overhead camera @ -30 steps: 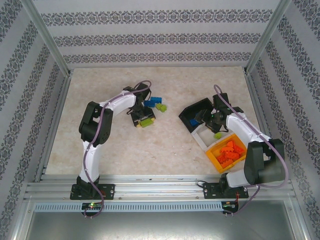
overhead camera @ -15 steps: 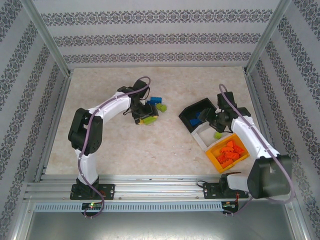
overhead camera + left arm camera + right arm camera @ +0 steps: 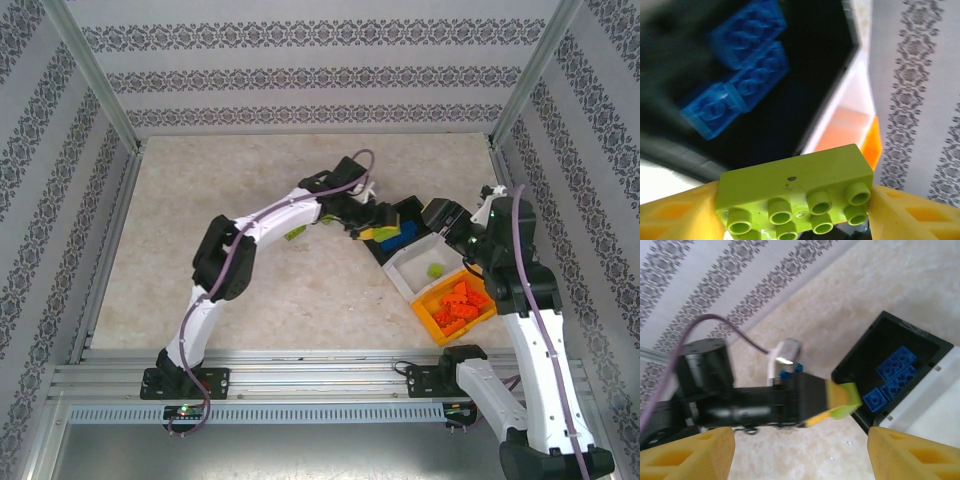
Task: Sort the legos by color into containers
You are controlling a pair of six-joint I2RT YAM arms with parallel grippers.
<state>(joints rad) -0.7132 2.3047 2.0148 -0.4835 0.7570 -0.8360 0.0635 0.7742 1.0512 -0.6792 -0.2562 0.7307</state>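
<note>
My left gripper (image 3: 383,233) is shut on a lime green lego (image 3: 795,195), which it holds by its ends over the black container's (image 3: 408,212) near-left edge. Blue legos (image 3: 740,65) lie inside that black container. The right wrist view also shows the held green lego (image 3: 846,401). The white container (image 3: 410,272) holds one green lego (image 3: 436,269). The orange container (image 3: 432,322) holds several orange-red legos (image 3: 462,300). My right gripper (image 3: 445,214) hangs open and empty above the containers' far side, its yellow fingertips (image 3: 910,455) wide apart.
Another green lego (image 3: 296,233) lies on the table under the left arm. Small blue pieces (image 3: 790,372) peek out behind the left wrist. The three containers stand in a diagonal row at the right, close to the cage's right frame (image 3: 520,210).
The left arm swung right with the green lego, from the table's middle to the black container. The right arm rose and drew back from the black container.
</note>
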